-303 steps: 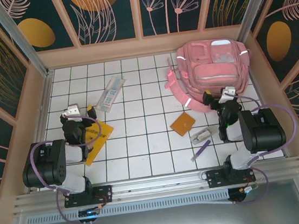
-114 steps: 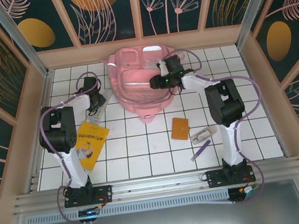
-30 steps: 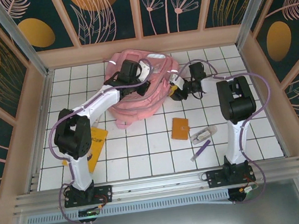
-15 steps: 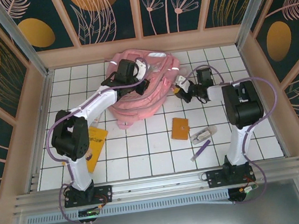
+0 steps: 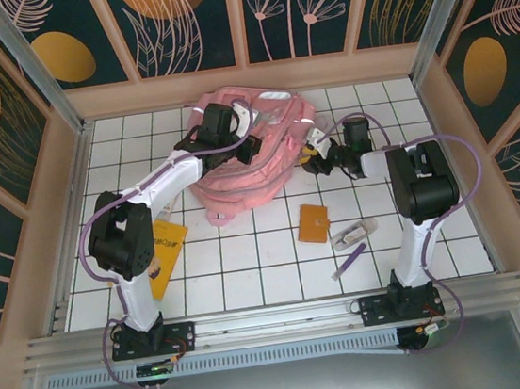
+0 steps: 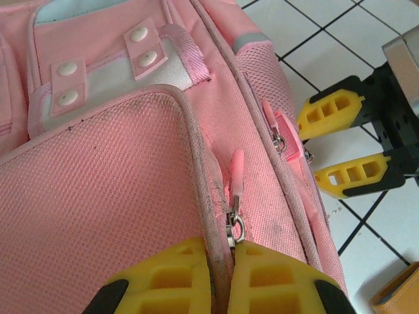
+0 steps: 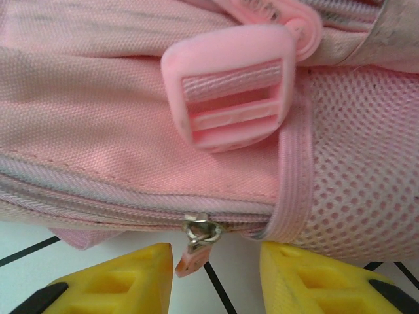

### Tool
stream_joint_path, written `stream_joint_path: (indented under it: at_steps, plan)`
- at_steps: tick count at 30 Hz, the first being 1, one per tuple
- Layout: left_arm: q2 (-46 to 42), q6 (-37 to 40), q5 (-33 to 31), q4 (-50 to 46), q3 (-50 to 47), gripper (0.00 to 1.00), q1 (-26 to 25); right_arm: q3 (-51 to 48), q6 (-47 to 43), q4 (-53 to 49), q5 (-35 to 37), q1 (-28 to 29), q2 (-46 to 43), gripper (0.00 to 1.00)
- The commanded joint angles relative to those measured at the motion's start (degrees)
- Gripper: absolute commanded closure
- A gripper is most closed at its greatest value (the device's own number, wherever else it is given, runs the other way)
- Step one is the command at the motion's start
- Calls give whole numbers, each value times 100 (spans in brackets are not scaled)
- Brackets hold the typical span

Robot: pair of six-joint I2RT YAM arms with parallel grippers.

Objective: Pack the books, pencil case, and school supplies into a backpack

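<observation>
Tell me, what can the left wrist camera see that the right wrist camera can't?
Left wrist view, not the right: a white patch with round snaps, the left arm's fingers pinched together at a zipper, and the right arm's fingers spread open beside the backpack. Right wrist view, not the left: strap woven through a pink buckle's slots, and a zipper pull dangling between the right arm's fingers. Both: the pink backpack, zippers, yellow fingers and white tiles.

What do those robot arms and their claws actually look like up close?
The left arm and right arm are jointed black-and-white segments on black bases, with purple cables looping alongside. The left claw and right claw each have two chunky yellow fingers with rectangular cut-outs and black mounts.
</observation>
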Motion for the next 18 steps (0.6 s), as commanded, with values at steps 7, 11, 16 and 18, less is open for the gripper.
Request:
stream_joint_path:
  at_steps: [7,11,16,18]
  plan:
    - [-290,-490,334,908,81,100,-1,-388,451,1057,369,66,-129,93]
    - [-271,-639,239,951,36,100,-1,-582,246,1109,130,70,-330,100]
    - [-118,-913,-79,972,121,100,1,-388,-794,-333,-358,144,-623,100]
    - [-24,-1040,-198,1025,171,100,-1,-195,-1277,-1096,-265,266,-703,100]
